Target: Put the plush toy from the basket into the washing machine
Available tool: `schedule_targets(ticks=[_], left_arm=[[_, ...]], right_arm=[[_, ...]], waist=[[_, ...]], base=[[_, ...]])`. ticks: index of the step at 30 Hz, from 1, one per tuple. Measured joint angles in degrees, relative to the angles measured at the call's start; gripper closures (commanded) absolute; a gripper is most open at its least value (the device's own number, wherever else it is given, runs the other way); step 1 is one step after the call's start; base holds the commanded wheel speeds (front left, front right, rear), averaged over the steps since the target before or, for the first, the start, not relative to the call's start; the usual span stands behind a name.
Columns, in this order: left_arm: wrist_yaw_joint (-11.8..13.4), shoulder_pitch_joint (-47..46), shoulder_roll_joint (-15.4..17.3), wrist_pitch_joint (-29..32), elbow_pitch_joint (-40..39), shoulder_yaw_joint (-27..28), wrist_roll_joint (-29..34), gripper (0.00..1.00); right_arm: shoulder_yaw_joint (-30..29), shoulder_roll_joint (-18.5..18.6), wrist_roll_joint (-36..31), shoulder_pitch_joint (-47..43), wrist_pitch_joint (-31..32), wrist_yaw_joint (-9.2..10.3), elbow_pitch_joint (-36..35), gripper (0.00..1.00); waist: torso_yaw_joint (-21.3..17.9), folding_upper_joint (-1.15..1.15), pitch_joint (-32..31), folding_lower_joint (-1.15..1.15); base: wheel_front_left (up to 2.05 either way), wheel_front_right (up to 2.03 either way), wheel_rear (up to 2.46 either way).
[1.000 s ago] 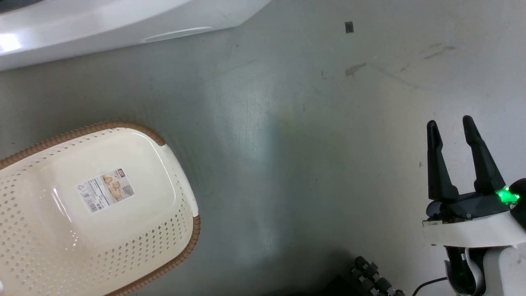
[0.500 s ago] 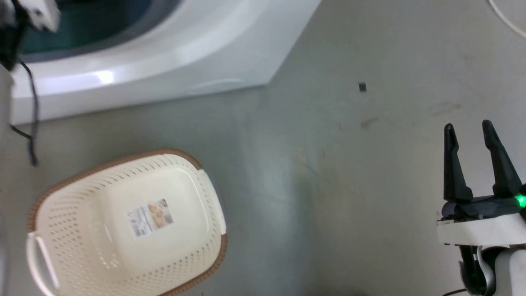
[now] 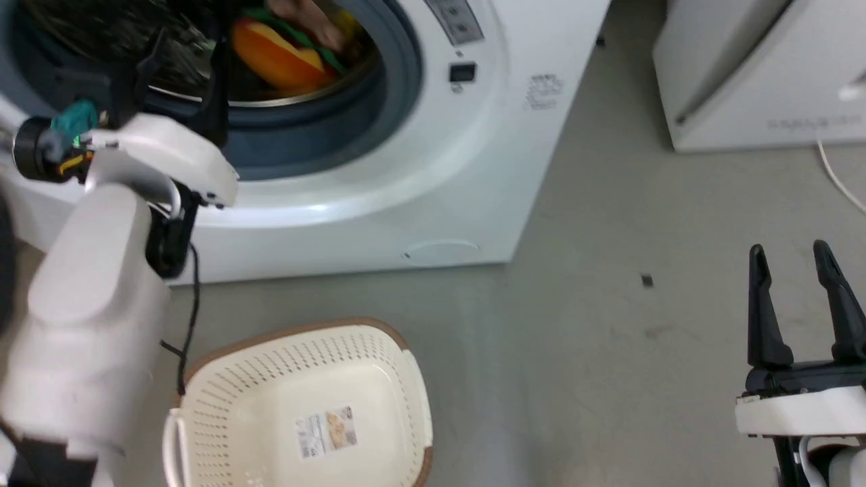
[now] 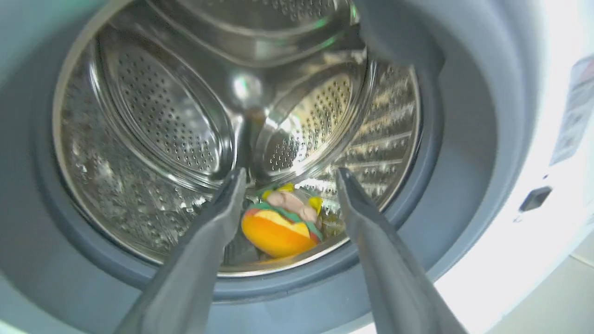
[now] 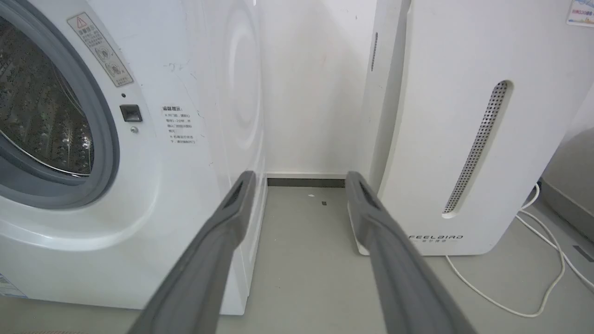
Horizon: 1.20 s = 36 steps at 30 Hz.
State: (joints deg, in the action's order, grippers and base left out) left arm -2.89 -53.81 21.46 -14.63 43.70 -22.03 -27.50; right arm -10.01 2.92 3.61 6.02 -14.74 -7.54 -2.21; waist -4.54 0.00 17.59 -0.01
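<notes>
- Plush toy point(image 4: 278, 229) lies low inside the washing machine point(image 3: 473, 169), nothing gripping it; the drop looks done.
- Left gripper point(image 4: 287, 172) at the opening, jaws wide and empty.
- Right gripper point(image 3: 793, 251) parked aside, jaws parted, holding nothing.

In the drum point(image 4: 162, 116) of the washing machine point(image 3: 406, 189), near its front lip: plush toy point(image 4: 278, 232). On the floor point(image 3: 575, 379) before the machine: basket point(image 3: 223, 399). Right of the machine, apart from it: another appliance point(image 5: 455, 116).
</notes>
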Motion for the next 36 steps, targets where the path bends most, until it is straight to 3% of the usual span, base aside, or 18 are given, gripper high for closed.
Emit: schedule_targets(ticks=[5,12,25,36], left_arm=[[4.8,14.4,-1.3,-0.1,-19.2,5.4,2.7,0.00],[7.6,33.6,-4.7,-0.1,-33.2,9.0,7.1,0.00],[8.3,51.4,-10.1,-0.1,-39.0,11.6,14.5,0.00],[7.9,55.4,-12.7,-0.1,-39.2,12.0,20.1,0.00]], right_arm=[[-0.1,0.0,-0.1,-1.5,0.0,0.00,-0.8,0.00],[1.5,0.0,-0.2,-3.5,0.0,0.00,-1.6,0.00],[5.0,0.0,0.0,-8.3,0.0,0.00,-1.4,0.00],[5.8,0.0,0.5,-9.5,0.0,0.00,-0.7,0.00]], waist=[[2.8,0.00,-4.5,0.00],[5.3,0.00,-9.3,0.00],[6.5,0.00,-14.8,0.00],[6.8,0.00,-15.8,0.00]], base=[[0.00,0.00,0.00],[0.00,0.00,0.00],[0.00,0.00,0.00],[0.00,0.00,0.00]])
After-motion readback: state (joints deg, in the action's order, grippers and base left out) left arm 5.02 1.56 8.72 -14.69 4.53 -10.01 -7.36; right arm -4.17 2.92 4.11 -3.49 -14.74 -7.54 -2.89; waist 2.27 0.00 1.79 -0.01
